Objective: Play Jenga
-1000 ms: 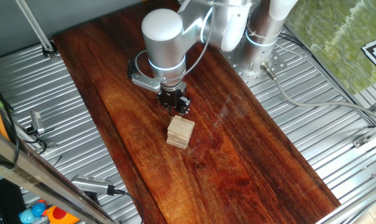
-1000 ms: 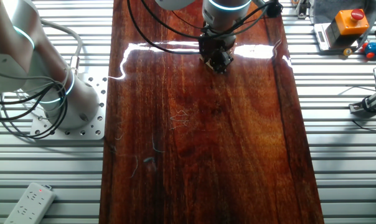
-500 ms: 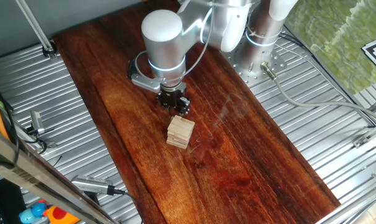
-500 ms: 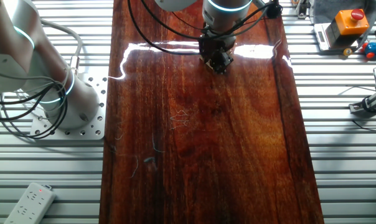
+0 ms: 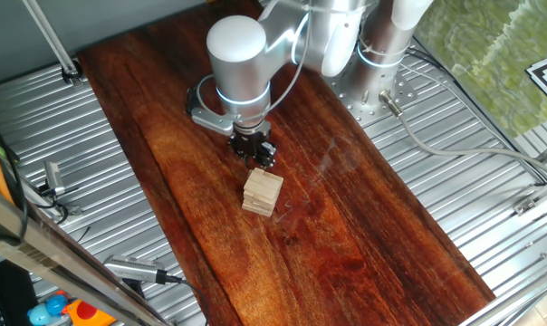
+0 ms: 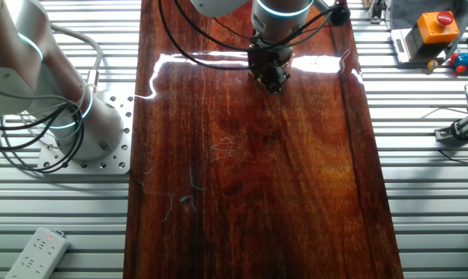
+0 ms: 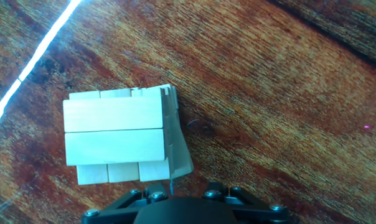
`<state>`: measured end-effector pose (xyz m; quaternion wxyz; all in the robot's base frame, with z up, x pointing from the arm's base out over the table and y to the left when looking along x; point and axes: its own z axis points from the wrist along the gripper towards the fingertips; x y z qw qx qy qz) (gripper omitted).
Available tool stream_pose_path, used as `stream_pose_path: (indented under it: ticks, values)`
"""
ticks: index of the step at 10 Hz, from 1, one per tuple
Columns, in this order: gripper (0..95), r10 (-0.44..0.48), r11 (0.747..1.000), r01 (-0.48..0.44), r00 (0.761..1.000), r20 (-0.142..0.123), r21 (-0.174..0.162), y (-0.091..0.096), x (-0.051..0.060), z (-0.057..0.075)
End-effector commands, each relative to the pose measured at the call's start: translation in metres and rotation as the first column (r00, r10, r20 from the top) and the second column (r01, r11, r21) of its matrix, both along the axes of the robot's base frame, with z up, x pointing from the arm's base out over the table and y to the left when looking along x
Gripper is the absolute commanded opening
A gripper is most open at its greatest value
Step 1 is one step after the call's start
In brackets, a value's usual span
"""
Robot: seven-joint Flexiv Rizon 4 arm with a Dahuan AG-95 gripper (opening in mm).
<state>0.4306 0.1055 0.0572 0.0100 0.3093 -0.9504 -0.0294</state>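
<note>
**Claw poised just behind the little tower**

The Jenga (image 5: 262, 193) stack stood on the dark wooden table (image 5: 364, 235), a squat pile of pale blocks laid crosswise, two long ones side by side across the top. The gripper (image 5: 255, 150) hung low over the boards just beside the stack, not touching it from what I could see. Whether its fingers were spread or closed, I could not tell. From the far side, the gripper (image 6: 270, 72) blocked the stack entirely.
</note>
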Motion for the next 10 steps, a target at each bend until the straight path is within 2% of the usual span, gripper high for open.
stream_pose_path:
  ticks: [1, 6, 7, 9, 10]
  values:
    - [38.0, -0.001, 1.0, 0.001, 1.0, 0.0, -0.001, -0.0001, 0.0002, 0.0]
    - [38.0, -0.007, 1.0, 0.007, 1.0, 0.001, -0.001, 0.0, 0.0013, -0.0005]
    - [19.0, -0.007, 1.0, 0.007, 1.0, 0.001, -0.002, 0.0, 0.0015, -0.0005]
    - [19.0, -0.009, 1.0, 0.009, 1.0, 0.002, -0.004, 0.0, 0.0019, -0.001]
    - [38.0, -0.01, 1.0, 0.01, 1.0, 0.002, -0.004, 0.0, 0.002, -0.0012]
